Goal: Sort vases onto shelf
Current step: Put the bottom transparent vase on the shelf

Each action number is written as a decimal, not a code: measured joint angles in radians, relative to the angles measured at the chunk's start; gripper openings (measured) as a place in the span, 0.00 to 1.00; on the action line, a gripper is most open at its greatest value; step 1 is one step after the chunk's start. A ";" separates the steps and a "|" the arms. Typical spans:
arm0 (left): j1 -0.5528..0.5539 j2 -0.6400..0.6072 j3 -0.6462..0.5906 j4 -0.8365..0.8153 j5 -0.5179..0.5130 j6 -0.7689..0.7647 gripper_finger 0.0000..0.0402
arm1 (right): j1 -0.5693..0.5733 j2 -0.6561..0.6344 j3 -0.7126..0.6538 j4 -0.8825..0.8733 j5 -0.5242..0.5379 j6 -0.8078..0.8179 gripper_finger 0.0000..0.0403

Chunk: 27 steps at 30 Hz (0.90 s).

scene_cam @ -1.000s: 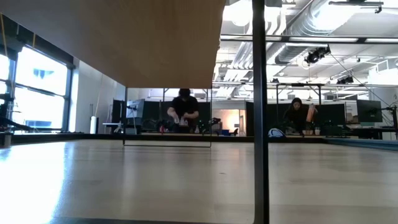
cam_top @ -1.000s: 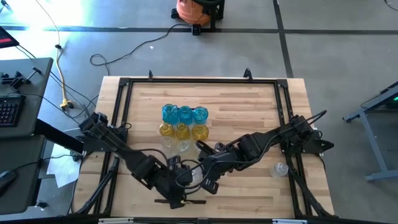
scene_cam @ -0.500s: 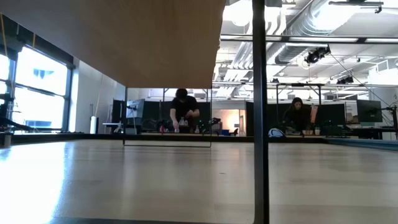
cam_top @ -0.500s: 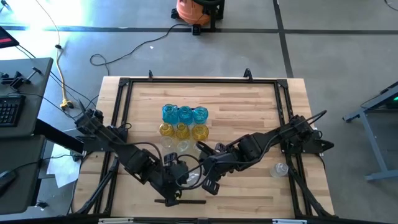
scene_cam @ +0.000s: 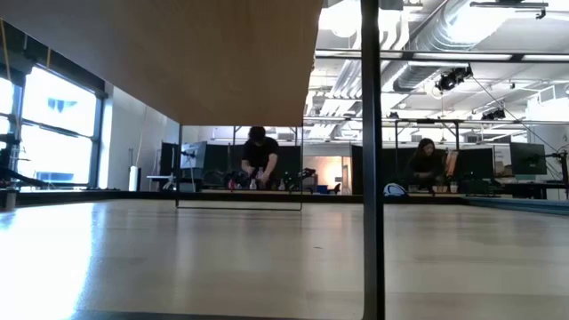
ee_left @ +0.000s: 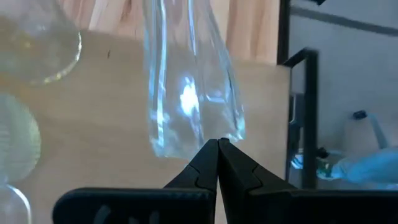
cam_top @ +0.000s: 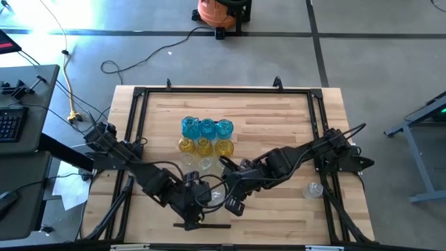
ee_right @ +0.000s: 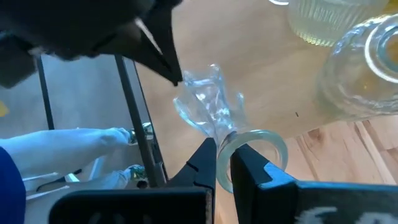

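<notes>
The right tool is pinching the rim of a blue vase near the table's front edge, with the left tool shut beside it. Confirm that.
Not blue. The right wrist view shows the right tool gripping the rim of a clear vase. The rest holds: it is near the table's front edge, with the left tool shut beside it.

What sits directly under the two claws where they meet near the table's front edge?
A clear glass vase lies there; the right claw pinches its rim, and the shut left claw touches it. In the high view the arms cover most of it.
</notes>
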 joint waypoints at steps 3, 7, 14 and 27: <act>0.000 -0.003 -0.032 -0.015 0.033 -0.009 0.00 | 0.000 0.000 0.001 -0.001 0.003 0.005 0.02; 0.000 -0.002 -0.071 0.037 0.041 -0.004 0.00 | 0.001 0.000 0.001 0.000 0.001 0.012 0.02; 0.005 -0.013 -0.071 0.036 0.037 0.002 0.00 | 0.001 0.000 0.001 -0.007 -0.001 0.012 0.02; 0.000 -0.081 -0.059 0.038 -0.086 -0.016 0.02 | 0.001 0.000 0.001 -0.017 -0.017 0.006 0.02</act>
